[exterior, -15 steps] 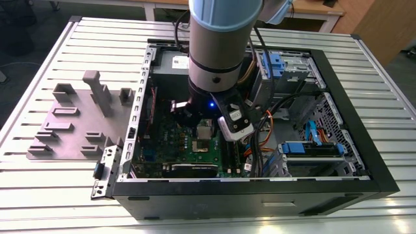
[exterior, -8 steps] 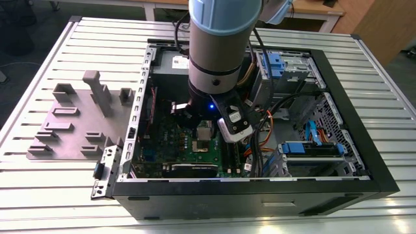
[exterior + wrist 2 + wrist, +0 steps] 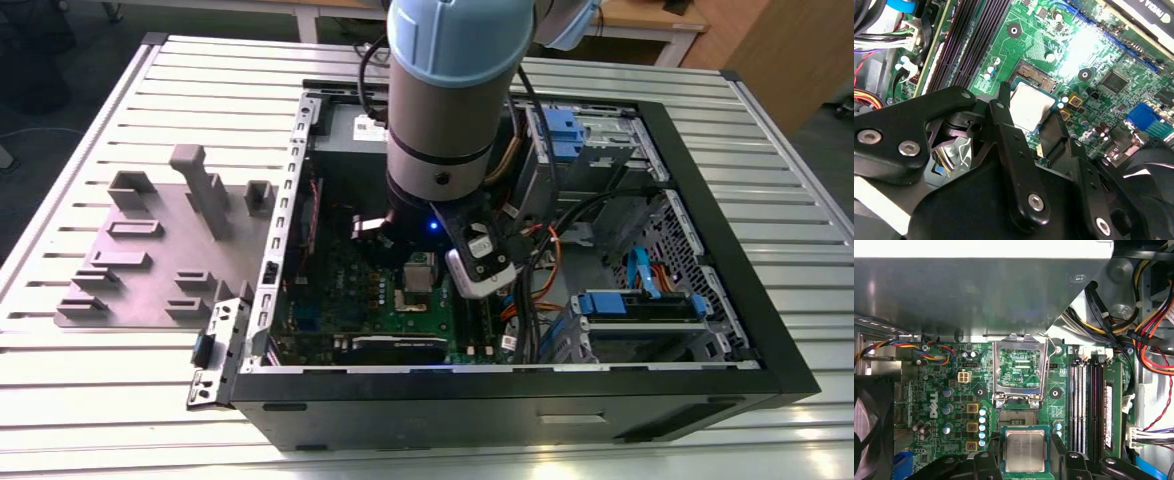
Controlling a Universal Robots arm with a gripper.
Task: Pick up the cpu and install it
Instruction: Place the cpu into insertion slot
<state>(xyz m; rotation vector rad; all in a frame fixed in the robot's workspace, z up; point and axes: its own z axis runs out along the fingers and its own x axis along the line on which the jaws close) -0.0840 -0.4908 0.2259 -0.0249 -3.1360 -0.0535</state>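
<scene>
Slatted metal table point(image 3: 107, 400) is carrying a grey fixture plate point(image 3: 147, 270) at 9 o'clock of the exterior view, with an open computer case point(image 3: 534, 400) at centre. Gripper point(image 3: 1029, 120) is clamping the cpu point(image 3: 1025, 450) just beside the open socket point(image 3: 1016, 416); a skewed lowering could damage it.

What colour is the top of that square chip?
Silvery-grey; the cpu shows best in the first wrist view.

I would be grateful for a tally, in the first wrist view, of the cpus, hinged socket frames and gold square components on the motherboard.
cpu: 1
hinged socket frame: 1
gold square components: 3
Total: 5
</scene>
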